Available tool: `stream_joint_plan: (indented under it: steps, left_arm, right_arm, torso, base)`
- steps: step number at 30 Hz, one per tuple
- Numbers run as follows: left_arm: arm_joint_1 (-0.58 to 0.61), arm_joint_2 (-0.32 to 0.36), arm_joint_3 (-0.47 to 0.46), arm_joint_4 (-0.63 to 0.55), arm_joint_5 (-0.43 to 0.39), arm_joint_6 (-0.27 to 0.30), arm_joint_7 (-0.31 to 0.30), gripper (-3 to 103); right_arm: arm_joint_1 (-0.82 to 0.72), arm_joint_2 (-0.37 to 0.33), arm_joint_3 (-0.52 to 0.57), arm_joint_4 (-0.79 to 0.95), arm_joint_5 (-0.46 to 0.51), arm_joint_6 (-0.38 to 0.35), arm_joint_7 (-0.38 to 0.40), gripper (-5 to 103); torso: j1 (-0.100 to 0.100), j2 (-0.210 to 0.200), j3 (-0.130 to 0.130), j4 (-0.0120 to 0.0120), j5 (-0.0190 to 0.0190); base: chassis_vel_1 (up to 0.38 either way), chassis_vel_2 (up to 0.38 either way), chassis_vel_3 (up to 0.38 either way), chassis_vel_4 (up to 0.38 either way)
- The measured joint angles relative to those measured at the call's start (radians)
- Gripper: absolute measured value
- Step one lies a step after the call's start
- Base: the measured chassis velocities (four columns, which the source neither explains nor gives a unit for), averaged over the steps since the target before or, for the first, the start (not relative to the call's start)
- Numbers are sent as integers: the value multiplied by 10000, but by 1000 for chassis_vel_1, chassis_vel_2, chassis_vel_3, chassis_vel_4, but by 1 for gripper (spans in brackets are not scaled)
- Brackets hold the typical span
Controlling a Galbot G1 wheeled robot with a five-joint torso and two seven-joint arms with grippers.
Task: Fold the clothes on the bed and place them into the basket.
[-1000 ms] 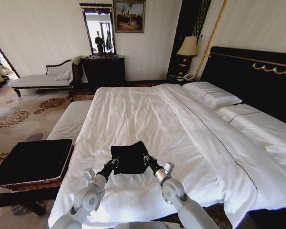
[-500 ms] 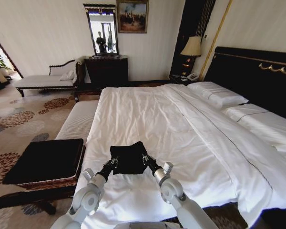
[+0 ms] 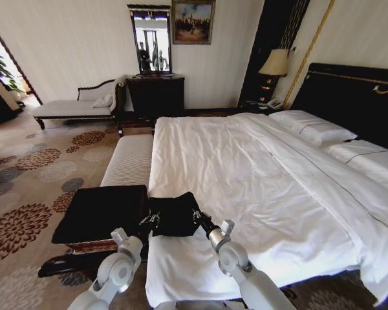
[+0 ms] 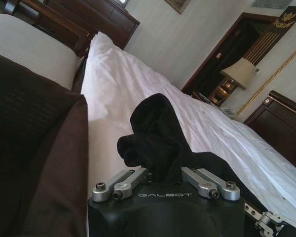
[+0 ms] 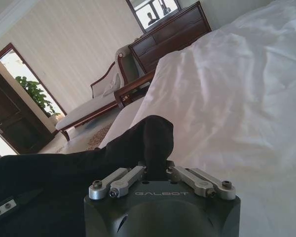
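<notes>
On each gripper body (black): "GALBOT".

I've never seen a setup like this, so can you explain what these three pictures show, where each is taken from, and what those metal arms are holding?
This is a wheeled robot with two arms. One picture looks down from its head; the other two come from cameras on its wrists. Before it stands a large bed with a white duvet. The left gripper and the right gripper are each shut on one folded black T-shirt, held at the bed's near edge. Each wrist view shows black cloth bunched between that gripper's fingers. To the robot's left stands a brown wicker basket topped with black fabric, beside a striped beige bench.
</notes>
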Motion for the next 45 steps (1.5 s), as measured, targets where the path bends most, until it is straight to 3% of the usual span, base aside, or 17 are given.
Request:
stream_joint_plan:
  steps: [30, 45]
  left_arm:
    - [679, 136, -817, -480, 324, -112, 253, 11]
    - [701, 363, -1418, -647, -121, -131, -30, 11]
  right_arm:
    - [244, 149, -291, 71, -43, -90, 16, 8]
    - [1000, 374, -983, -40, -32, -158, 276, 8]
  torso:
    - [-2, -1, 0, 3, 1]
    - [-1, 0, 0, 4, -6]
  base:
    - [160, 158, -156, -158]
    - [122, 121, -121, -134]
